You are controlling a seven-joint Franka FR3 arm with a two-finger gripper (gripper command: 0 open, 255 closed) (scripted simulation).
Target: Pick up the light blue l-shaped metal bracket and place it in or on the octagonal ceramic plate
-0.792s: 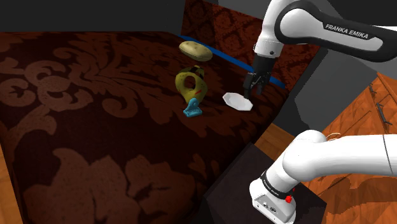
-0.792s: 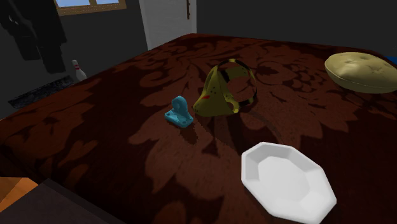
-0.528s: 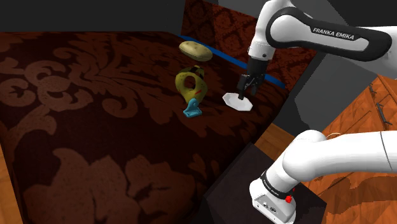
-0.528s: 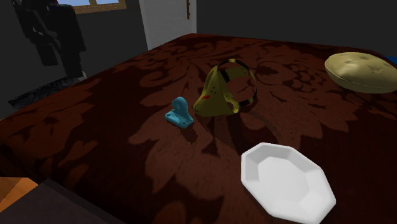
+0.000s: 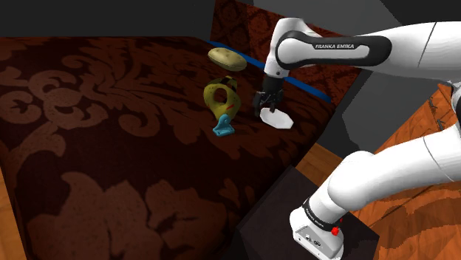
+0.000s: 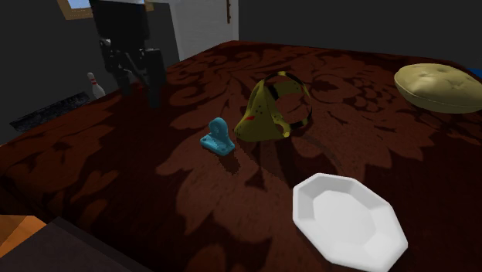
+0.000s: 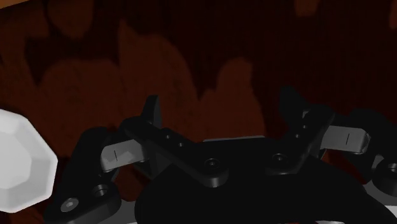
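- My hand [image 5: 267, 100] hangs in the air over the bed [image 5: 111, 148]. Its fingers [image 7: 151, 113] are apart with nothing between them, which suits a grasp not yet begun.
- The bracket [image 5: 223, 127] lies on the bed, lower than my hand and off to one side, clear of both fingers. None of the task is done yet, I judge.
- The bracket [image 6: 218, 137] sits on one flat leg with the other leg standing up. That upright leg is the part I would close on.
- A yellow thing [image 6: 270, 108] stands just beside the bracket, on the side away from my hand [image 6: 139, 81]. I cannot tell whether the two touch. I would come down on the bracket's open side so that a finger does not knock its neighbour.
- The plate [image 5: 277, 118] lies flat, hollow side up, lower than my hand and farther from it than the bracket is. From my wrist it [image 7: 19, 165] shows off to one side of my hand [image 7: 222, 108]. It is open to receive and nothing sits in it.
- A cushion [image 5: 227, 59] rests beyond the yellow thing, well apart from my hand and out of the way between bracket and plate.
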